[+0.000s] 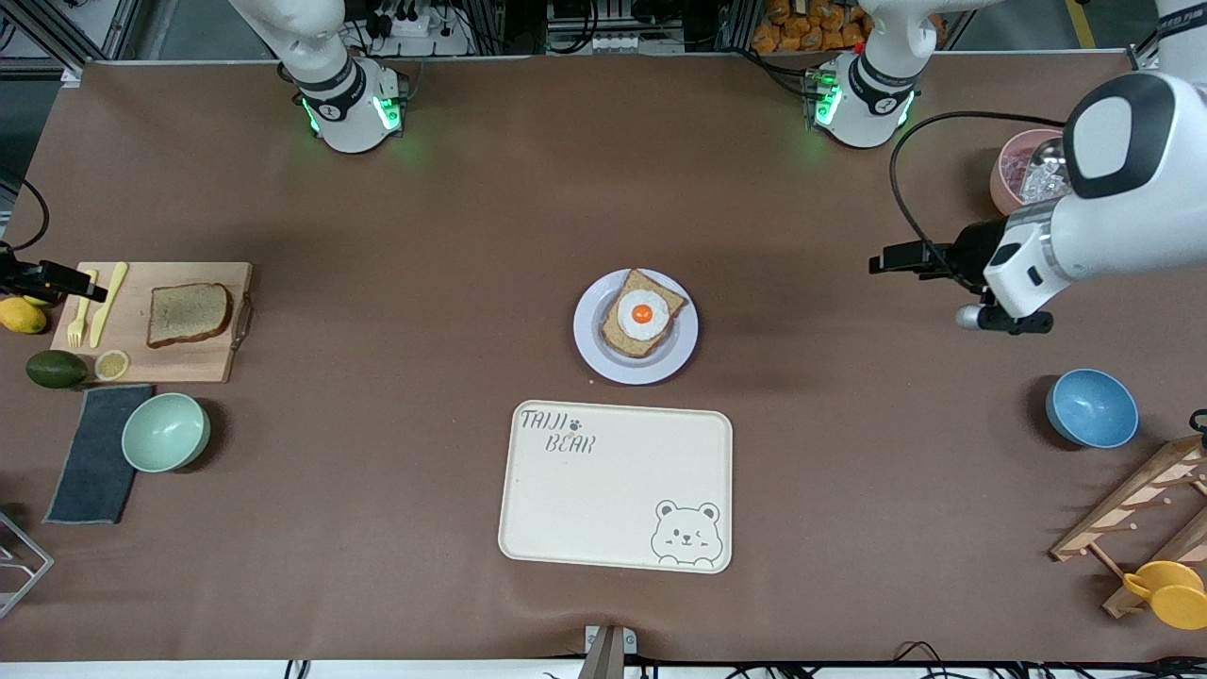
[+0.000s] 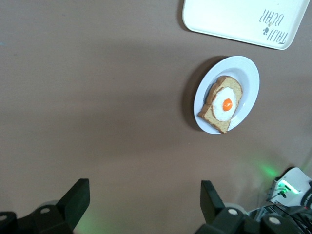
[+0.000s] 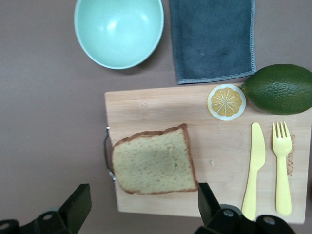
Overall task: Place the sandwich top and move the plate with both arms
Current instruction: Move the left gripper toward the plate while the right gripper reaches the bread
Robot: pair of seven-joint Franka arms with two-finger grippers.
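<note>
- While the right gripper (image 3: 139, 207) hangs spread and empty over the cutting board (image 3: 146, 105), the sandwich top (image 3: 153, 161) lies flat just under it, between the fingers' line.
- Board sits at the right arm's end of the table; right arm is clearly nearer.
- Left gripper (image 2: 144, 204) waits spread, empty, well apart from the plate (image 1: 592, 347), mid-table with the egg slice (image 1: 643, 313) on it.

**What the views cut off or hide**

In the front view, the left arm (image 1: 1103, 226) hides part of a pink bowl (image 1: 1014, 174). The lemon (image 1: 19, 316), wooden rack (image 1: 1146, 514) and yellow cup (image 1: 1174, 594) run off the picture's edges.
</note>
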